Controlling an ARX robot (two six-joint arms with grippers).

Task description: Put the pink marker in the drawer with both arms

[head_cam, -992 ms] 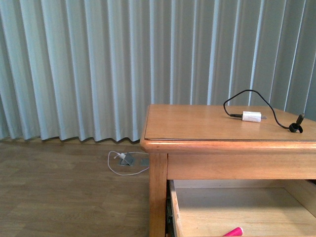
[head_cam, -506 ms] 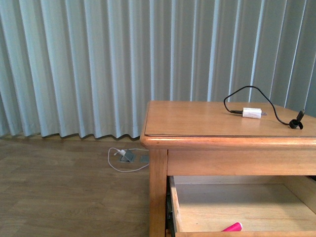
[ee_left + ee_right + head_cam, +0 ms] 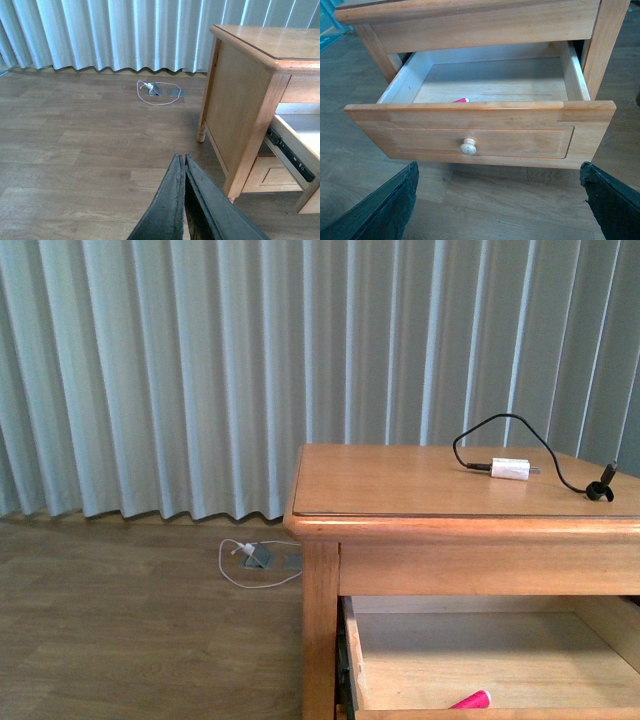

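Note:
The pink marker [image 3: 471,700] lies inside the open drawer [image 3: 480,655], near its front; in the right wrist view only its tip [image 3: 461,100] shows above the drawer front [image 3: 480,132]. The round knob [image 3: 467,146] faces my right gripper [image 3: 497,197], which stands wide open in front of and below the drawer, holding nothing. My left gripper [image 3: 181,159] is shut and empty, over the wooden floor to the left of the cabinet [image 3: 240,100]. Neither arm shows in the front view.
A white charger block [image 3: 510,469] with a black cable [image 3: 560,475] lies on the cabinet top. A white cord and grey floor plate [image 3: 255,560] sit by the curtain. The drawer's metal slide rail [image 3: 290,152] sticks out beside the cabinet leg.
The front view has shifted slightly from one second ago, so the cabinet top sits a little higher in frame. The marker stays in the drawer; since half a second ago nothing has changed.

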